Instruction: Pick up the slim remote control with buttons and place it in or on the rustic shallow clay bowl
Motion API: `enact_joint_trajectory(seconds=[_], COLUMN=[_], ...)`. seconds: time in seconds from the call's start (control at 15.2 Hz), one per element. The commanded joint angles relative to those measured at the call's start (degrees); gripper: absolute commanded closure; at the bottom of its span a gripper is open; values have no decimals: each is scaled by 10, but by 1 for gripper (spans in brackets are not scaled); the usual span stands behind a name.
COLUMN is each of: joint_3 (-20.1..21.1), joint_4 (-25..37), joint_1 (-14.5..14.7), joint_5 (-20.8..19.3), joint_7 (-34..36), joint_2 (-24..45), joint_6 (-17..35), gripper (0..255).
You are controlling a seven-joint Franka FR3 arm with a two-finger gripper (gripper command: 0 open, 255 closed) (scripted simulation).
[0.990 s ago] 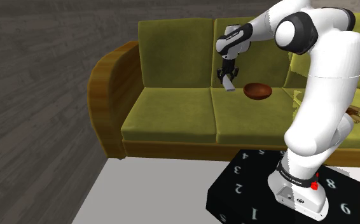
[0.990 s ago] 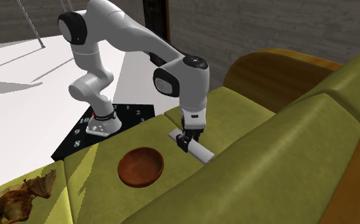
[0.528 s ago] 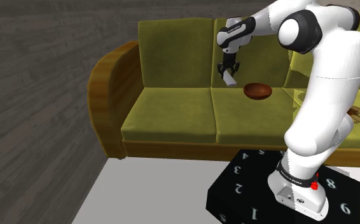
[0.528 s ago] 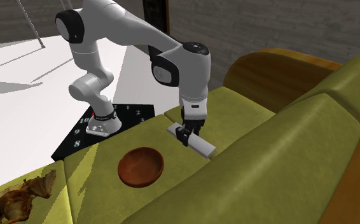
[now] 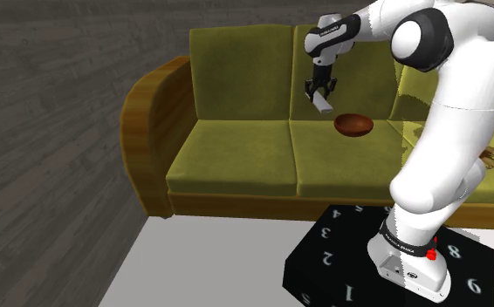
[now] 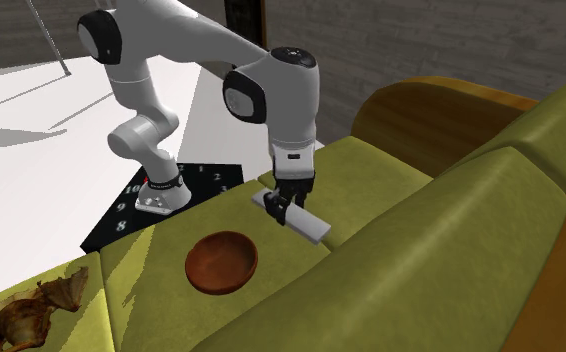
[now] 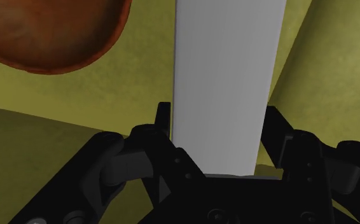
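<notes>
My black gripper (image 6: 285, 200) is shut on a slim, plain pale grey remote (image 6: 297, 219), lifted clear above the olive sofa seat (image 6: 361, 180). In the wrist view the remote (image 7: 226, 70) runs straight out from between both fingers (image 7: 164, 118), which press its long sides. From the shoulder view the gripper (image 5: 321, 94) hangs in front of the sofa back with the remote (image 5: 323, 105) jutting below it. The shallow reddish-brown bowl (image 5: 354, 125) rests on the seat cushion, just off to the shoulder view's right of the gripper. The bowl (image 6: 222, 262) is also seen in the second exterior view and the bowl (image 7: 48, 32) in the wrist view.
The sofa's rounded brown armrest (image 5: 145, 131) bounds the seat on the shoulder view's left. A brown crumpled thing (image 6: 26, 312) lies on the cushion beyond the bowl. My stand (image 5: 385, 262) sits on the floor before the sofa, with a dark plank wall (image 5: 62, 105) behind.
The gripper has risen with the remote, lifting it off the cushion, and has shifted slightly towards the bowl. The bowl has stayed put.
</notes>
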Motion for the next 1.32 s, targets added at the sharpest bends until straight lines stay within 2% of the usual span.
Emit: enact_joint_trajectory(seconds=[0.0, 0.4, 0.79, 1.25], joint_3=[-9, -40, -76, -79], joint_4=[-27, -101, -147, -187], joint_1=[-10, -42, -76, -77], joint_5=[-4, -20, -37, -33], joint_7=[-18, -77, -139, -141], joint_2=[-24, -88, -134, -120], joint_6=[4, 18, 23, 77], gripper=[255, 255, 255, 255])
